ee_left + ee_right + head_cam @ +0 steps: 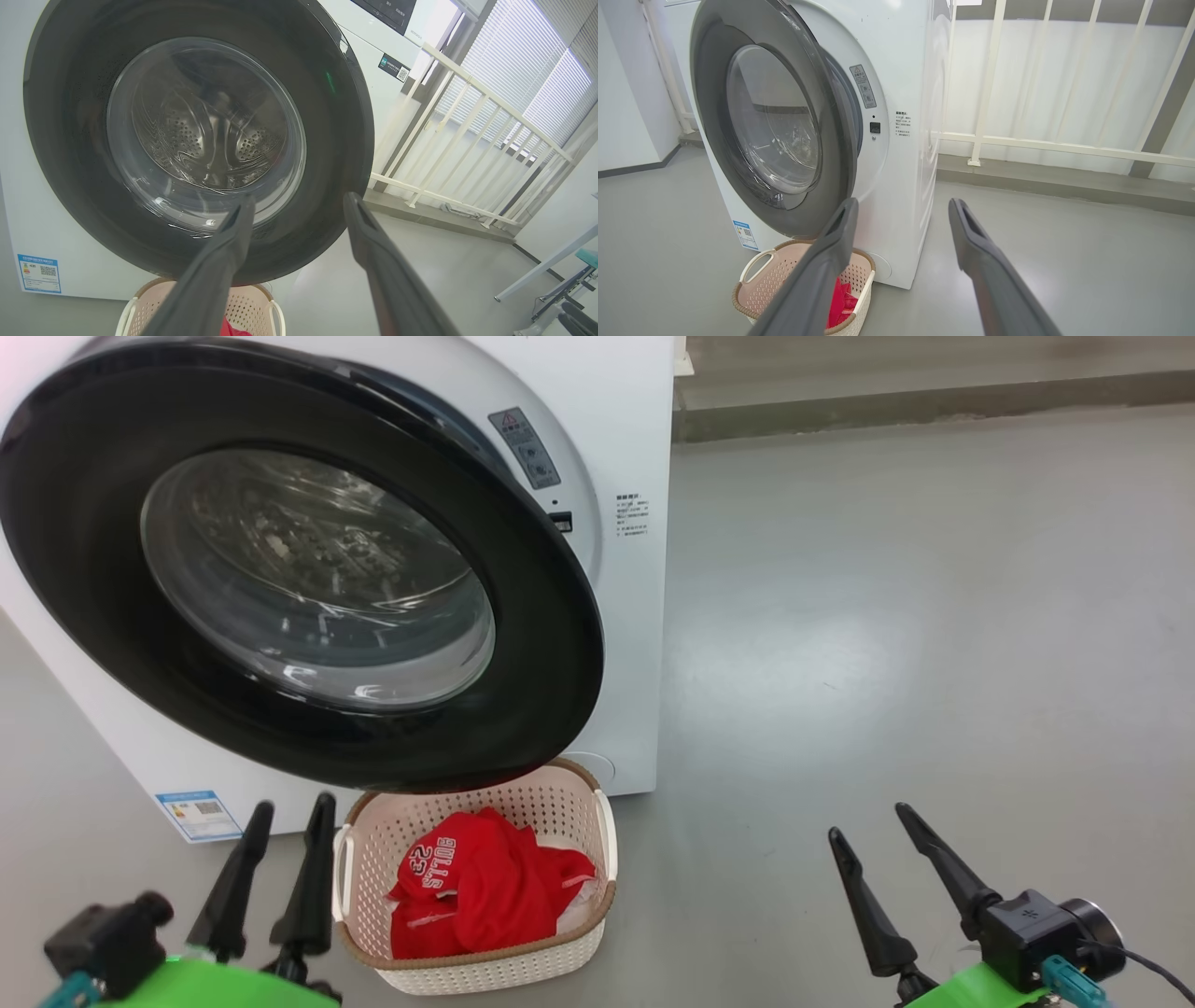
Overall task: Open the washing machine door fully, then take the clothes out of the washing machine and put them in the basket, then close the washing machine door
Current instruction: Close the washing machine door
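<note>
In front of the washing machine (635,616), on the grey floor (887,616), the basket (569,803) stands close against the machine's lower front, below the bottom rim of the washing machine door (523,616). The door stands ajar: in the right wrist view its free edge hangs out from the machine's white front, with a gap between the two. Through the door's glass bowl, the left wrist view shows the perforated steel drum (205,140) of the machine. The clothes (495,887), red with white "BULLS 23" lettering, lie heaped in the basket before the machine. The left pincer (294,803) hangs in front of the machine's lower left corner, near the small blue label (199,815), fingers spread and nothing between them. The right pincer (868,821) hangs well off to the machine's right, above bare floor, likewise spread and empty. Beyond the machine's right side runs a white railing (1064,147).
</note>
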Available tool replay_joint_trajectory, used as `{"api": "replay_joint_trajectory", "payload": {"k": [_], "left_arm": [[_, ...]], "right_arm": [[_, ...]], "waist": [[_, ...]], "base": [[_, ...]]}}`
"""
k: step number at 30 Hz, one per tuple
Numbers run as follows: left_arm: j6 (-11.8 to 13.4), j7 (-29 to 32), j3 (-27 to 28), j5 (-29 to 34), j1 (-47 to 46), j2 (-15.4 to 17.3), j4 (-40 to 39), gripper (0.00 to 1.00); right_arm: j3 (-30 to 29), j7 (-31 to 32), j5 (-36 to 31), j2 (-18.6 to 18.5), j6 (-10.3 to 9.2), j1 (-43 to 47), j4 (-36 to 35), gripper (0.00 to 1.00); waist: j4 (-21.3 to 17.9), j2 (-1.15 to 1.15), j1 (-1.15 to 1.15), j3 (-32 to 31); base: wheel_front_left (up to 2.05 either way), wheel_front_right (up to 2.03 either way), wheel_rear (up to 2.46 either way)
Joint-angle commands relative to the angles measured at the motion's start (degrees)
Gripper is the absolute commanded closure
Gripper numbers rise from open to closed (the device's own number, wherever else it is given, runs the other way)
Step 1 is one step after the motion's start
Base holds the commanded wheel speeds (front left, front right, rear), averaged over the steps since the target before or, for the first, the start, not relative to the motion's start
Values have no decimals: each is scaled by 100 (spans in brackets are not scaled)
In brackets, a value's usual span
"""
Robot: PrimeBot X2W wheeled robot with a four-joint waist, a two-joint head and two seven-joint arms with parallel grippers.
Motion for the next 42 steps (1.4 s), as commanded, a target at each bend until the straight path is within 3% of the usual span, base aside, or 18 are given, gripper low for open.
{"api": "replay_joint_trajectory", "payload": {"k": [1, 11, 21, 28, 42], "left_arm": [[62, -85, 196, 195, -38, 212, -212, 0], [347, -193, 332, 1249, 594, 370, -438, 0], [426, -198, 788, 1920, 1067, 17, -684, 0], [262, -199, 1008, 2136, 1342, -279, -690, 0], [24, -199, 1135, 2547, 1366, -445, -519, 0]], "right_arm": [[51, -37, -54, -5, 35, -91, -201, 0], [-409, -37, -259, 94, 35, 187, -610, 0], [-550, -37, -264, 146, 35, 483, -790, 0], [-492, -37, -225, 156, 35, 557, -835, 0], [-423, -37, -203, 140, 35, 562, -871, 0]], "waist": [[-1, 0, 0, -32], [44, 0, 0, -98], [-32, 0, 0, -180], [-63, 0, 0, -227], [-25, 0, 0, -215]], "base": [[0, 0, 0], [0, 0, 0], [0, 0, 0], [0, 0, 0], [0, 0, 0]]}}
